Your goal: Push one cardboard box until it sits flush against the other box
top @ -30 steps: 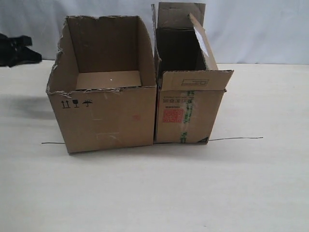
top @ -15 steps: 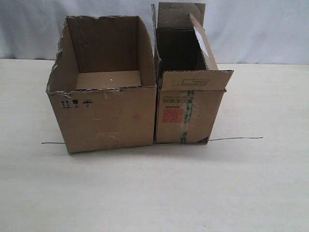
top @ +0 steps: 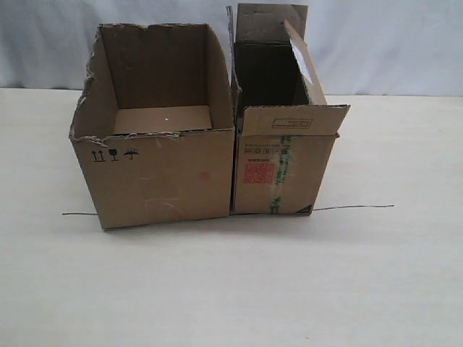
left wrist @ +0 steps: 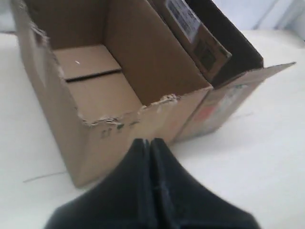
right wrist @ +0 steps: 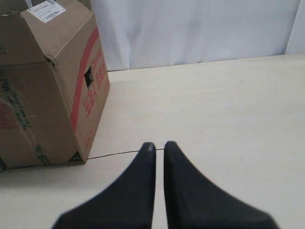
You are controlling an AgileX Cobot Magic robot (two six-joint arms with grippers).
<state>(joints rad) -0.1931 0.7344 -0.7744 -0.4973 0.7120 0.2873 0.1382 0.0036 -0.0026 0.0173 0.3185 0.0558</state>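
The wide cardboard box (top: 155, 173), with a ragged flapless rim and small black symbols, stands left of centre on the table. Its right wall touches the other box (top: 282, 170), the narrower carton with upright flaps, a red label and green-printed tape. Neither gripper shows in the exterior view. In the left wrist view my left gripper (left wrist: 149, 141) is shut and holds nothing, hovering off the front corner of the cardboard box (left wrist: 95, 95), with the other box (left wrist: 224, 95) beyond. My right gripper (right wrist: 156, 144) is shut on nothing, well apart from the other box (right wrist: 43, 86).
A thin dark line (top: 354, 207) runs across the pale table (top: 231, 289) under both boxes' front edges. A pale curtain (top: 391, 43) hangs behind the table. Bare tabletop lies in front of and on either side of the boxes.
One second ago my left gripper showed at the far left edge of the exterior view; it has since left that view. Both boxes have stayed in place.
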